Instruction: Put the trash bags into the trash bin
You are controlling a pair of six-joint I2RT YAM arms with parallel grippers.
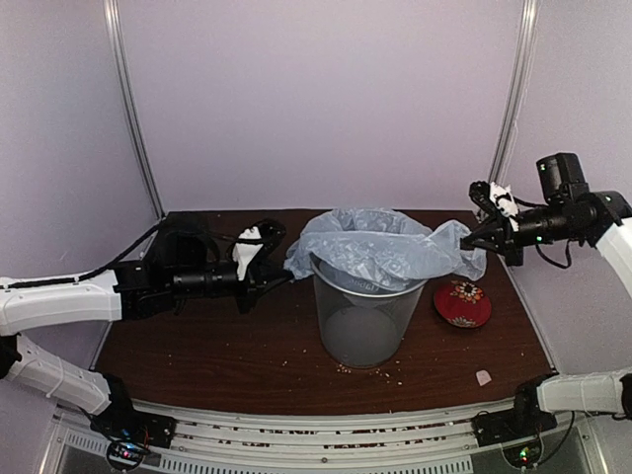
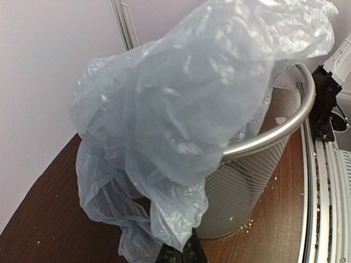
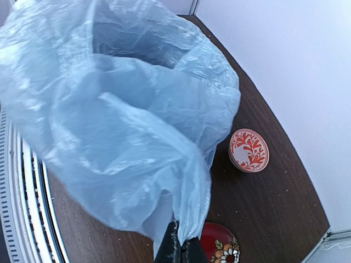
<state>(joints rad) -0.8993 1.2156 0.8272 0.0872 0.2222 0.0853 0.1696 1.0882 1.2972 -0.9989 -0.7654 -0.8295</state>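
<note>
Seemingly left hand (image 1: 284, 273) and right hand (image 1: 467, 240) each pinch the trash bag (image 1: 380, 237) draped over the trash bin (image 1: 365, 321).

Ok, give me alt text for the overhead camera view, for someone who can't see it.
A pale blue plastic bag drapes over the mouth of a grey wire-mesh bin mid-table, stretched between the left fingers and the right fingers, each shut on an edge of it. A red dish lies just right of the bin on the dark wooden table.
</note>
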